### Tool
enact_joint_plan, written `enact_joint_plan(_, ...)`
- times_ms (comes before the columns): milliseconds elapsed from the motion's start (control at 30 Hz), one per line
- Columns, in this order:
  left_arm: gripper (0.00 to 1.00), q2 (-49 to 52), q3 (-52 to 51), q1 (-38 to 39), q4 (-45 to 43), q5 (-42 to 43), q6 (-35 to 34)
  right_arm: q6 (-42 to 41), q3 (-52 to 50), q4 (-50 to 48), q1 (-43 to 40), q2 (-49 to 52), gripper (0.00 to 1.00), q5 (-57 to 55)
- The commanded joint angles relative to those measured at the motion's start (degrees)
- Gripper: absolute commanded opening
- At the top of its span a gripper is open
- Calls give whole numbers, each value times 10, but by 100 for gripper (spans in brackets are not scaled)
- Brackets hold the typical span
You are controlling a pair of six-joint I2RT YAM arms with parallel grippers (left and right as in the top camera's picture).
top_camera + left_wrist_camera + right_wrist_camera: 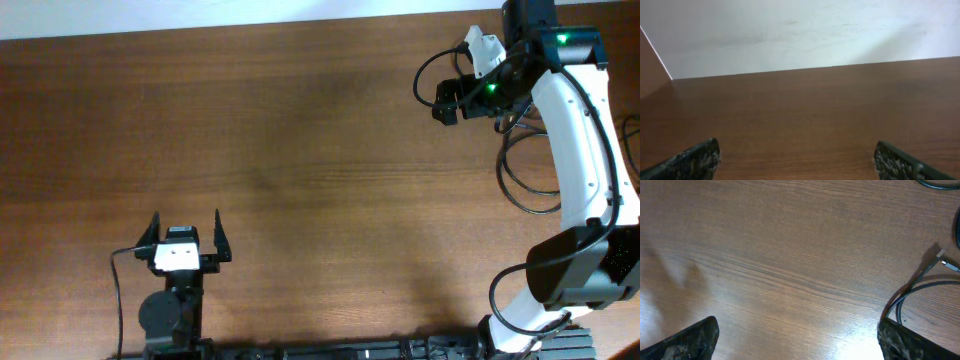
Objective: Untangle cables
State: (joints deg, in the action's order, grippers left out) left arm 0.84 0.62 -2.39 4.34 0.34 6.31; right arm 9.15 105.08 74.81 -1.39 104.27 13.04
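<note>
- Left gripper (186, 225): parked at the near edge of the table (300, 150), on the left side. Its fingers (695, 159) are spread wide with only bare wood between them; it holds nothing.
- Table: brown wood grain, seen in all three views.
- Right gripper (797, 330): reached out to the far right corner. Its jaws stand wide apart over bare wood and it grips nothing.
- Cables (920, 287): thin, dark, lying on the table just beside the right gripper's right-hand finger (905, 342); contact cannot be confirmed. One strand ends in a small metal plug (939, 255).
- In the overhead view the cables lie in loops at the far right, partly under the right arm (580, 130).
- Wall (800, 35): pale and plain, beyond the table's far edge.
</note>
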Motion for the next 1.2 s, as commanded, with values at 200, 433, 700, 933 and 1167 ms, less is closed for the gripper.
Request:
enact_joint_plan(200, 99, -5, -1, -4, 3, 16, 15, -2, 6, 0, 3, -13, 100, 3)
enact_joint_plan(433, 99, -5, -1, -4, 3, 16, 15, -2, 6, 0, 3, -13, 100, 3)
enact_joint_plan(700, 99, -5, -1, -4, 3, 16, 15, -13, -17, -102, 3, -29, 100, 46)
enact_joint_plan(933, 99, -5, -1, -4, 3, 16, 15, -26, -371, -568, 6, -216, 100, 108)
enact_joint_plan(1167, 99, -5, -1, -4, 3, 16, 15, -26, -677, -941, 6, -391, 100, 103)
